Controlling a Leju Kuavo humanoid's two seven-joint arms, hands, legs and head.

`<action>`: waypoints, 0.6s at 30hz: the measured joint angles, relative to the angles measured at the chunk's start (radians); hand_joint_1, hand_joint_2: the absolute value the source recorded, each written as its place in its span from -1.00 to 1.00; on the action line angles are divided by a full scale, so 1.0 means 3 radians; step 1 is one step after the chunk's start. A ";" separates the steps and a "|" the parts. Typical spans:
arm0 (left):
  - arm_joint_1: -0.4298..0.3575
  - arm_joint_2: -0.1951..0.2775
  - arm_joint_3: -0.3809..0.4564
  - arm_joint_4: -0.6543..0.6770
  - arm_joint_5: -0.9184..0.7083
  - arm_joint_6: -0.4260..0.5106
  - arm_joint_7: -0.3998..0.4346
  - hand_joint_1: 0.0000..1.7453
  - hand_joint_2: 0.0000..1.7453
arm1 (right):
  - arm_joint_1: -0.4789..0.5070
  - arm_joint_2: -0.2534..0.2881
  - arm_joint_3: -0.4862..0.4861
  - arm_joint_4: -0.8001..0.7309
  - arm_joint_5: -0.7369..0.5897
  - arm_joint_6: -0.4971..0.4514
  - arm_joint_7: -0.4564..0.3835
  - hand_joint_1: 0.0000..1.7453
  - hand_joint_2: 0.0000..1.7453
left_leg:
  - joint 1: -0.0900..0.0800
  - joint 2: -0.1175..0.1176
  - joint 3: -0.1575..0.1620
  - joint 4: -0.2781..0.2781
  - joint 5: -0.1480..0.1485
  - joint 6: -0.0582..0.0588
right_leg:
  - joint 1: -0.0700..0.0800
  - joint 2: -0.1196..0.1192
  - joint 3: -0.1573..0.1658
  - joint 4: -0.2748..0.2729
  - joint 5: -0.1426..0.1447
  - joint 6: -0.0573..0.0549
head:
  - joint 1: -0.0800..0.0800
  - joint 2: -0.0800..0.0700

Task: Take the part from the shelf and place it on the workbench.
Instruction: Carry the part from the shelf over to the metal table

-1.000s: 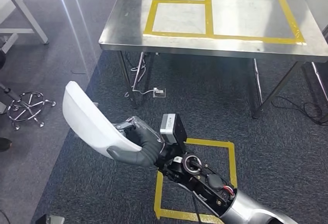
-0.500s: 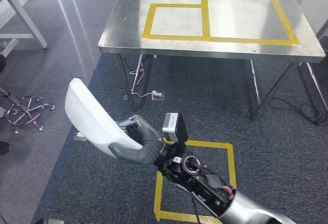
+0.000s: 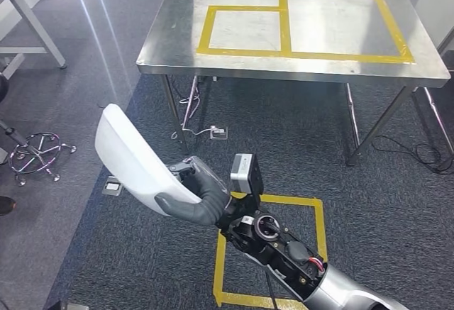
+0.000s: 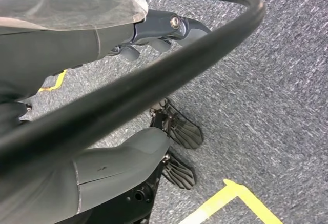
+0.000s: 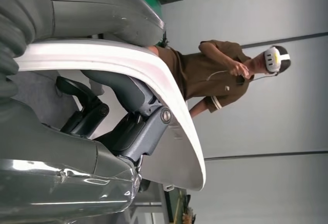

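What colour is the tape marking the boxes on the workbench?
Yellow tape on the bare steel workbench, clearest in the head view.

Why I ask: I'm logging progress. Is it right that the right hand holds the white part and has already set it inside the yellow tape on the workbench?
Not quite. The right hand holds the white part, but the head view shows it above the carpet, short of the workbench.

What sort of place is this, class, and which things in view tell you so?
Probably a robotics lab or workshop: a steel workbench marked with yellow tape rectangles, a taped square on grey carpet, and loose cables under the bench.
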 joint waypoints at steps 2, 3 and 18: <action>0.0000 0.0000 0.0000 0.0000 0.0000 -0.0001 0.0000 -1.00 1.00 | 0.0007 0.0000 -0.0008 0.0000 -0.0010 -0.0005 0.0003 1.00 1.00 | -0.0004 0.0000 -0.0005 0.0011 0.0000 0.0005 | -0.0005 0.0000 -0.0001 -0.0003 0.0005 0.0008 | -0.0005 0.0000; 0.0000 0.0000 0.0000 0.0000 0.0000 -0.0003 0.0000 -1.00 1.00 | 0.0012 0.0000 -0.0013 -0.0001 -0.0014 -0.0007 0.0005 1.00 1.00 | -0.0005 0.0000 -0.0007 0.0012 0.0000 0.0008 | -0.0006 0.0000 -0.0002 -0.0002 0.0006 0.0010 | -0.0010 0.0001; 0.0005 -0.0003 0.0000 0.0000 -0.0043 -0.0029 0.0000 -1.00 1.00 | 0.0106 -0.0047 -0.0087 -0.0056 -0.0017 -0.0052 0.0010 1.00 1.00 | 0.0040 0.0103 0.0063 -0.0086 0.0044 0.0078 | -0.0099 -0.0076 -0.0423 0.0815 -0.0205 0.0185 | 0.0067 0.0001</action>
